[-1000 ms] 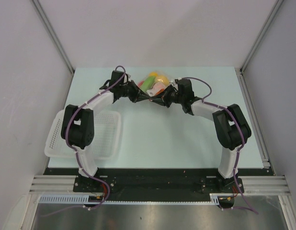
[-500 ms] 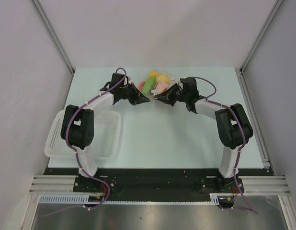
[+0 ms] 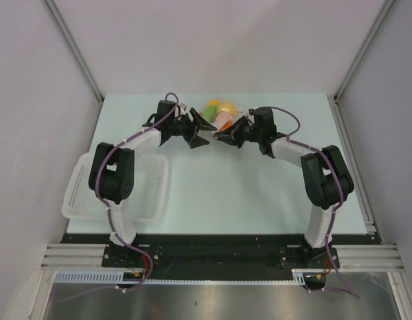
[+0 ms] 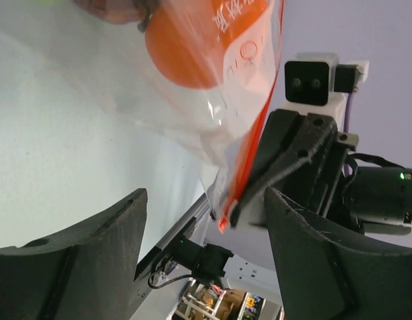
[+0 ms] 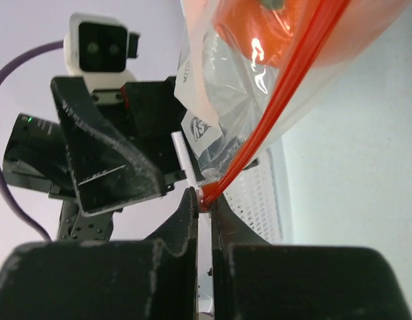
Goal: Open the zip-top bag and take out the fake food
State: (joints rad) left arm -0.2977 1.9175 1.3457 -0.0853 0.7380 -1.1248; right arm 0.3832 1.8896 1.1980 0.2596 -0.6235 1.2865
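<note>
The clear zip-top bag (image 3: 224,121) lies at the far middle of the table, its red-orange zip strip (image 5: 276,123) towards me. Inside is the fake food (image 3: 219,109): yellow, green, peach and orange pieces, with one orange piece (image 4: 189,43) close in the left wrist view. My right gripper (image 3: 219,136) is shut on the corner of the zip strip, pinched between its fingertips (image 5: 205,199). Just to the left, my left gripper (image 3: 204,131) is open. The bag's corner (image 4: 226,207) hangs between its spread fingers (image 4: 93,267) without touching them.
A white mesh basket (image 3: 79,200) sits at the near left of the table, beside the left arm's base. Grey walls with metal rails close in the table on the left, right and back.
My left gripper has opened and let go of the bag's edge. Both grippers have shifted slightly to the right. The right one still pinches the zip strip.
</note>
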